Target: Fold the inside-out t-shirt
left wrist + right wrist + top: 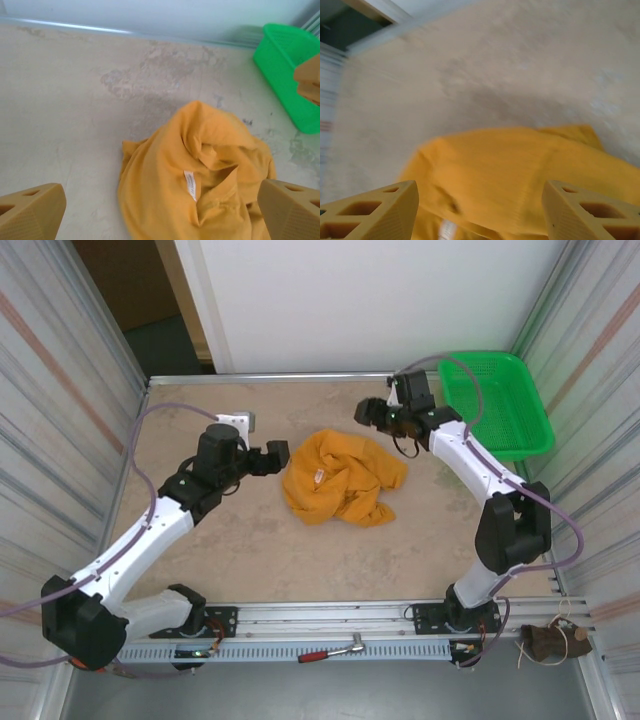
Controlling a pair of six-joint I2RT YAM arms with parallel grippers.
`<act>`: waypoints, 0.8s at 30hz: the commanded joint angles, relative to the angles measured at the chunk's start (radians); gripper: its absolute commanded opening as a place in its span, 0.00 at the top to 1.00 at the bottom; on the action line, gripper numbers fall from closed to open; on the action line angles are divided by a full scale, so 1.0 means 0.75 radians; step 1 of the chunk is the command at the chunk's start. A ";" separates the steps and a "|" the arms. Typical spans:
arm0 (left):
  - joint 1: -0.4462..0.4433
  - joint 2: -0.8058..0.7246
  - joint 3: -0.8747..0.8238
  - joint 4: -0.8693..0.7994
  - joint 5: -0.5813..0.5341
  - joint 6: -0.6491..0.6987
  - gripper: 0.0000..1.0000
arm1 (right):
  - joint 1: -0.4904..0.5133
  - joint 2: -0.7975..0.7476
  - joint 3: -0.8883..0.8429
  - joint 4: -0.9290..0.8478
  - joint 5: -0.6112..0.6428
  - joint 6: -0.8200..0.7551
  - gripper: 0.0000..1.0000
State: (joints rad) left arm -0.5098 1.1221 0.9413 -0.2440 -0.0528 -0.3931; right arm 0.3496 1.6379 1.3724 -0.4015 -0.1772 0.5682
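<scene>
Robot lab cell, left arm (140, 540) and right arm (470, 455) bolted to a slotted rail (330, 625), desk (250, 560) fenced by ribbed panels (60, 390)

1. No word, number or brand can be read anywhere.
2. A small white sewn-in label (190, 185) sits near the middle of the inside-out t-shirt (150, 200). It carries faint print too fine to make out.
</scene>
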 commanded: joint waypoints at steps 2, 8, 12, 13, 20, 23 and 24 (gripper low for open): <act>-0.002 -0.048 -0.084 -0.064 0.083 0.009 0.01 | 0.011 -0.168 -0.117 -0.025 0.089 -0.067 0.35; -0.176 0.088 -0.216 0.044 0.058 -0.146 0.01 | 0.106 -0.147 -0.330 0.092 0.046 -0.010 0.35; -0.316 0.238 -0.188 0.063 -0.089 -0.280 0.01 | 0.215 -0.053 -0.268 0.085 0.078 -0.055 0.36; -0.347 0.267 -0.180 0.072 -0.125 -0.302 0.01 | 0.233 -0.025 -0.239 0.071 0.088 -0.069 0.36; -0.412 0.426 -0.189 0.131 -0.314 -0.444 0.01 | 0.290 0.245 -0.016 0.016 0.064 -0.134 0.36; -0.396 0.488 -0.201 0.231 -0.323 -0.439 0.03 | 0.291 0.374 0.060 0.004 0.074 -0.134 0.42; -0.388 0.512 -0.196 0.259 -0.314 -0.428 0.07 | 0.288 0.399 0.080 -0.003 0.081 -0.139 0.51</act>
State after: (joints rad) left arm -0.8135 1.4715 0.7940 -0.1410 -0.2337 -0.6827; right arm 0.5648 1.8759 1.3895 -0.3683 -0.1272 0.4961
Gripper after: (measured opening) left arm 0.958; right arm 0.528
